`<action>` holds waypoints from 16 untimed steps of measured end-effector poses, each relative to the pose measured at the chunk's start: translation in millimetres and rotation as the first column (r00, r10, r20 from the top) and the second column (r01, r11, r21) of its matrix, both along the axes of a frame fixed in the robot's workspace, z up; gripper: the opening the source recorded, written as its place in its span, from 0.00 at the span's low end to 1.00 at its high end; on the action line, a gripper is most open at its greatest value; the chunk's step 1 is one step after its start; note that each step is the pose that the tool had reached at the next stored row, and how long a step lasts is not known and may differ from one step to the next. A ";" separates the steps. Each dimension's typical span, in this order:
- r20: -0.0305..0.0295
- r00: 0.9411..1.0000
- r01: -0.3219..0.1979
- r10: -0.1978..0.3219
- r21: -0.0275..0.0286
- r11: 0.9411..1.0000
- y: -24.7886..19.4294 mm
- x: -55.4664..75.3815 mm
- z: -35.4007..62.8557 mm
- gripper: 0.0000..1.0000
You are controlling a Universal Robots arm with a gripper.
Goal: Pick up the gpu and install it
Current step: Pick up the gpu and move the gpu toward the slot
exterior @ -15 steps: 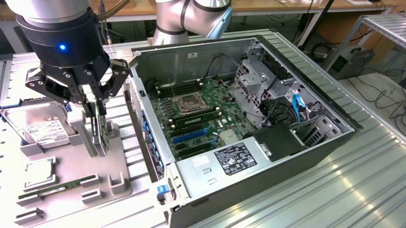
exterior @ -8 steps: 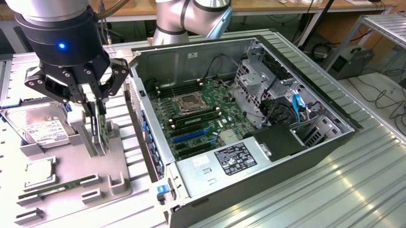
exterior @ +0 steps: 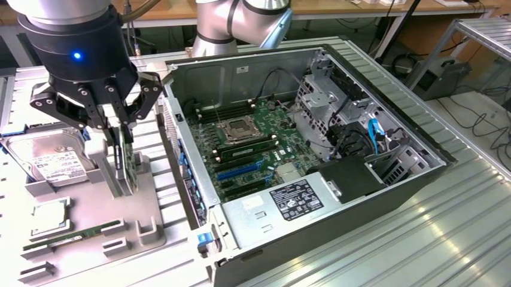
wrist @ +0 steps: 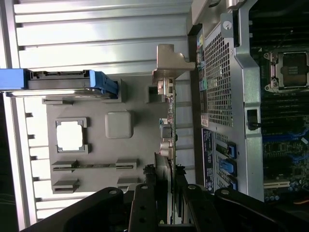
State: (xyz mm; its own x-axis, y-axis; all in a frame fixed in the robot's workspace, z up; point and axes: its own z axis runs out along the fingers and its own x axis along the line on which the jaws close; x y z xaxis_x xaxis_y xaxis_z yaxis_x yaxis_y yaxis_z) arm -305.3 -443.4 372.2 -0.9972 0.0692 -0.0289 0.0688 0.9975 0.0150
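Presently, my gripper (exterior: 118, 133) hung over the grey fixture tray (exterior: 88, 215), its fingers closed to a middling width on the top edge of the gpu (exterior: 125, 167). The card stood upright on edge in its holder, near the hard drive (exterior: 48, 158) and to the exterior view's left of the open computer case (exterior: 239, 78). The wrist view showed its metal bracket (wrist: 169, 63) at the end far from my fingers.

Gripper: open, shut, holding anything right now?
Gripper: closed on the thin dark gpu card, which stands on edge in the grey tray.
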 end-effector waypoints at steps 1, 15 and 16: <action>0.000 1.000 0.000 0.000 0.000 1.000 0.0 0.0 0.2 0.26; 0.000 1.000 0.000 0.000 0.000 1.000 0.0 0.0 2.8 0.26; 0.000 1.000 0.000 0.000 0.000 1.000 0.0 0.0 3.0 0.26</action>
